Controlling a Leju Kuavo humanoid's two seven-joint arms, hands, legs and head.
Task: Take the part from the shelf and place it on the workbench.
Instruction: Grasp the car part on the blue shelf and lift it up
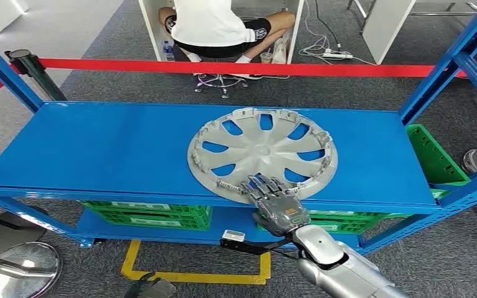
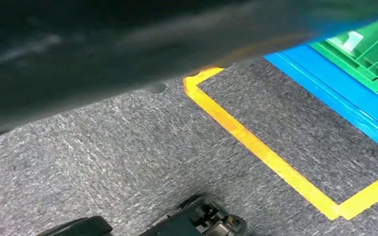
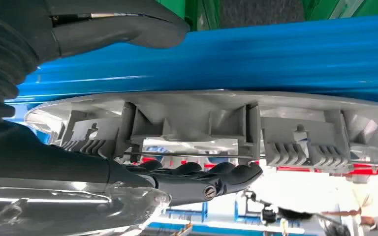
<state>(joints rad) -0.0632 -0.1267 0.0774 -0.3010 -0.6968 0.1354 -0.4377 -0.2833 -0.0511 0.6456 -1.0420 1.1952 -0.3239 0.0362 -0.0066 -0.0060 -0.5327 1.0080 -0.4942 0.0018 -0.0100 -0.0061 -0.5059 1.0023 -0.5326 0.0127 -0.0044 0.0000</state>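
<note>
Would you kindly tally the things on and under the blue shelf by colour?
Silver: 1, the round silver plastic hubcap, its near rim under the right robot hand.
Green: 3, the green plastic crates.
Total: 4.

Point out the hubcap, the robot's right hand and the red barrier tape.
hubcap (image 1: pixel 263 151), head view, on its central hub.
right hand (image 1: pixel 277 210), head view, on the back of the hand.
red barrier tape (image 1: pixel 161 65), head view, mid-strip.

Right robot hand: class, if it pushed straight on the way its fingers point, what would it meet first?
The hubcap: the right robot hand already has fingers over its near rim, so it would likely slide toward the hub.
</note>
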